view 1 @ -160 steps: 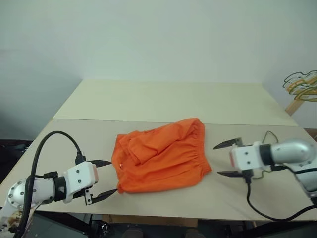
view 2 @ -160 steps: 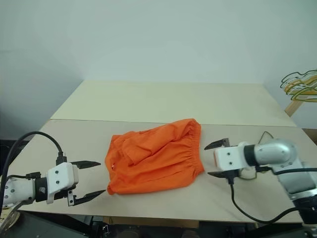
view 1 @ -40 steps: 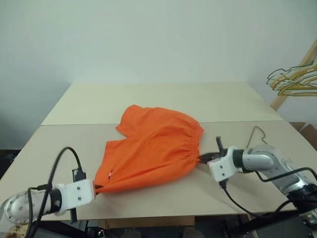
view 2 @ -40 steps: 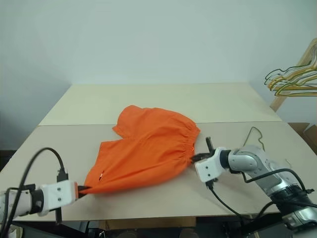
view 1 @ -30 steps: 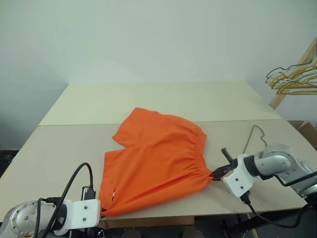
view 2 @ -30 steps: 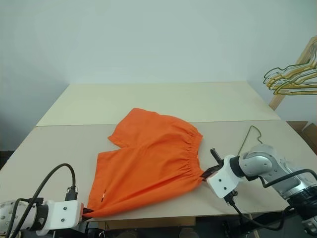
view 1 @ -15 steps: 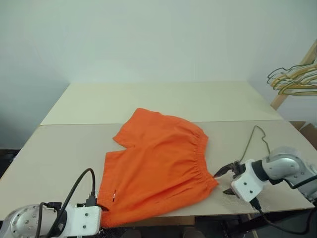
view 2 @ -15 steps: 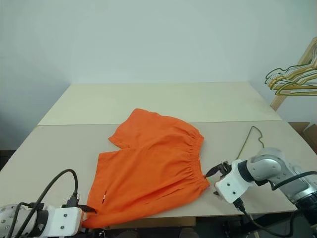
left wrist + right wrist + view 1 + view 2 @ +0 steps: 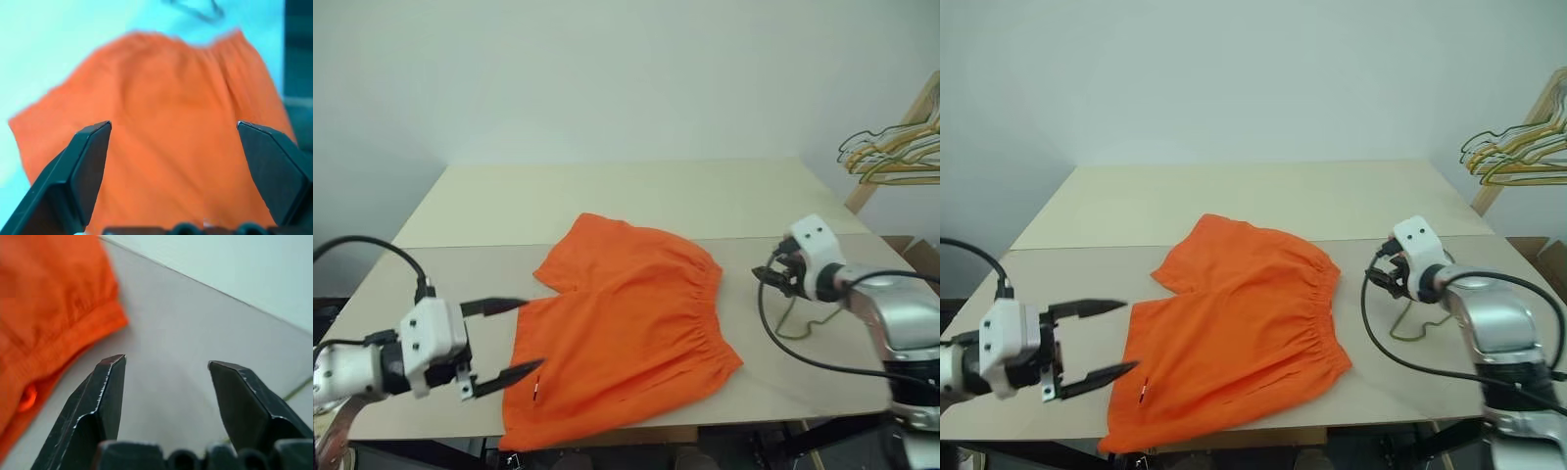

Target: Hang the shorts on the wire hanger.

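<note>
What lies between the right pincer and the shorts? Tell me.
Bare table only: in the right eye view the open right pincer sits just off the waistband side of the shorts, nothing between; the right wrist view shows the same.

The shorts [image 9: 622,328] are matt orange cloth with a gathered waistband, on a smooth matt table [image 9: 607,191].

No text, label, brand, number or sign could be read on anything in these views (nothing on cloth, table or wall carried writing that could be made out).
</note>
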You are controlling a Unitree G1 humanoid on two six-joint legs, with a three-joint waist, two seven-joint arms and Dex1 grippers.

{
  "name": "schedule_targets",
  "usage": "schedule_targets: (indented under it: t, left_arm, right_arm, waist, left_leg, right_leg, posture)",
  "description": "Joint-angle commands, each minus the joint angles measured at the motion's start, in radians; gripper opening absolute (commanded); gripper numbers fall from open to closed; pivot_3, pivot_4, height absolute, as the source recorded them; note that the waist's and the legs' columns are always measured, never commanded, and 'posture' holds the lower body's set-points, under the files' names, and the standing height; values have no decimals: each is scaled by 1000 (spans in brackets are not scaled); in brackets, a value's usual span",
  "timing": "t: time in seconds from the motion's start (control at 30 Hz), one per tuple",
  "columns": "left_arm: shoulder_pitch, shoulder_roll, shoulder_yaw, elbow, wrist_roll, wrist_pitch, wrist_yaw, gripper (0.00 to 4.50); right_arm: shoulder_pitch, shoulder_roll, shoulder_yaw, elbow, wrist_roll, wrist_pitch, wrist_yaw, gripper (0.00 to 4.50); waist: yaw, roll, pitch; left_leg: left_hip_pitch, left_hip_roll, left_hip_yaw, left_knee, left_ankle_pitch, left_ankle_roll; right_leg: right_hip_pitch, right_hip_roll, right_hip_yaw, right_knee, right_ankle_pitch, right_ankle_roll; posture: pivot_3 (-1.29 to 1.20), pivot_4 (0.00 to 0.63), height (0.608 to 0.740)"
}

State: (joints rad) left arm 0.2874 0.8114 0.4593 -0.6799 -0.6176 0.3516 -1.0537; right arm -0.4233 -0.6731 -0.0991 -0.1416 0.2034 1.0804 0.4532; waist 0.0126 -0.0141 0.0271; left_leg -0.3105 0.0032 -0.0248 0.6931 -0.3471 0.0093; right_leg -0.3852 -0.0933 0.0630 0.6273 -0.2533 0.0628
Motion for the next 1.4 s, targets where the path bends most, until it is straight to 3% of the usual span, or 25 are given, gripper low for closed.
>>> schedule_targets:
  t: [0.03, 0.2, 0.47, 0.67, 0.97, 1.4]
  left_arm:
    - [-56, -20, -61, -42, -72, 40, 58, 4455]
    - [-67, -14, -132, -57, -43, 37, 66, 4455]
    - [-50, -7, -128, -50, -30, 18, 62, 4455]
    - [-34, -7, -132, -54, -14, 5, 61, 4455]
    - [-39, -3, -143, -50, 0, 0, 57, 4455]
    - [-38, -17, -162, -42, 21, -17, 59, 4455]
  right_arm:
    - [-40, 87, -75, 32, -70, 87, -188, 3187]
    - [-101, 188, -116, 171, -120, 48, -336, 3187]
    - [-157, 245, -172, 282, -115, 0, -403, 3187]
    - [-202, 306, -292, 355, -66, 72, -446, 3187]
    - [-206, 307, -269, 431, -74, 96, -452, 3187]
    - [-183, 242, -256, 316, -102, -17, -454, 3187]
  waist:
    - [0, 0, -3]
    - [-11, 2, -4]
    - [-34, 2, -4]
    - [-38, 3, -4]
    - [-38, 3, -5]
    - [-38, 5, -4]
  left_leg:
    - [-6, -1, 0, 0, 2, -4]
    - [-20, -4, 2, 0, 10, -20]
    - [-18, -3, 4, 0, 7, -13]
    - [-18, -3, 4, 0, 7, -13]
    - [-18, -3, 4, 0, 7, -13]
    - [-13, -3, 4, -1, 7, -13]
  right_leg:
    - [-5, -1, 0, 0, 1, 1]
    - [-21, -4, 3, 1, 3, 2]
    - [-18, -1, 2, 2, 4, 2]
    - [-18, -1, 2, 2, 4, 2]
    - [-17, -1, 2, 2, 4, 2]
    - [-13, -1, 2, 1, 4, 2]
  posture:
    - [36, 0, 740]
    - [30, 0, 740]
    - [44, 0, 740]
    - [46, 0, 740]
    - [47, 0, 740]
    - [44, 0, 740]
